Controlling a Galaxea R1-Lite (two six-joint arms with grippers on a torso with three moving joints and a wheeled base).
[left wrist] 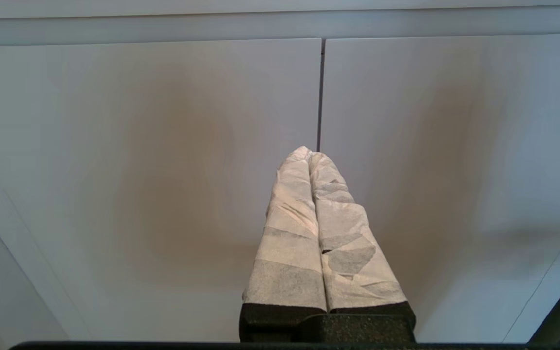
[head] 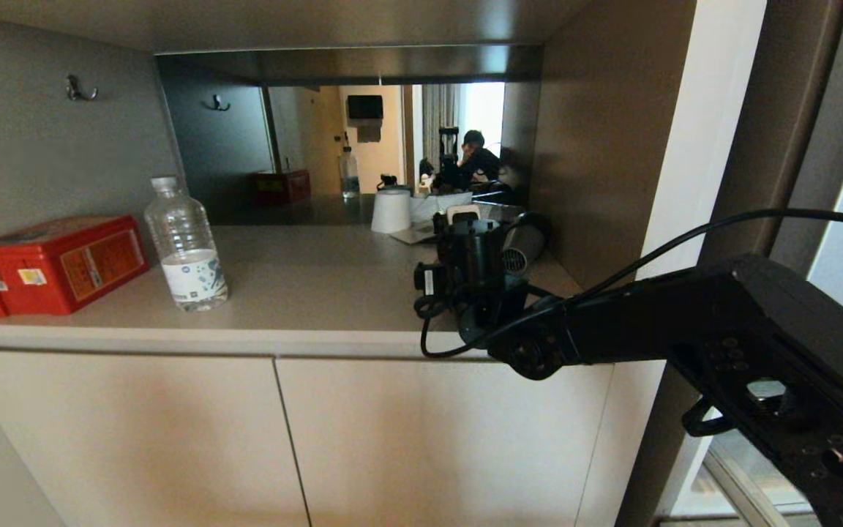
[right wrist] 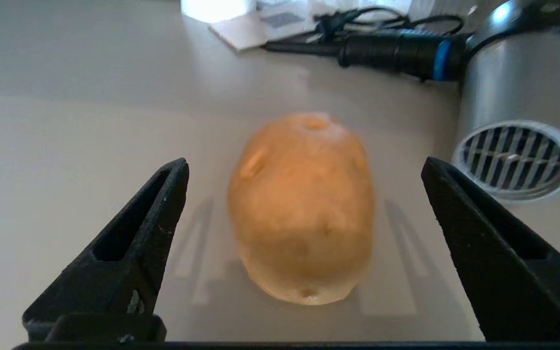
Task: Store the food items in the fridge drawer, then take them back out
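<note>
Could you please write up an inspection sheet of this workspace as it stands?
Surface: beige counter in a niche, above two cabinet doors.
Job's things: potato lies on the counter; pepper and drawer not seen.
Clutter: red box, water bottle, white roll, silver hair dryer.
Grippers: right gripper open, a finger on either side of the potato, not touching; left gripper shut, empty, facing the cabinet doors.
Cables: black cable along the right arm; another by the dryer.
Surroundings: mirror behind the counter reflects a room and a person.
</note>
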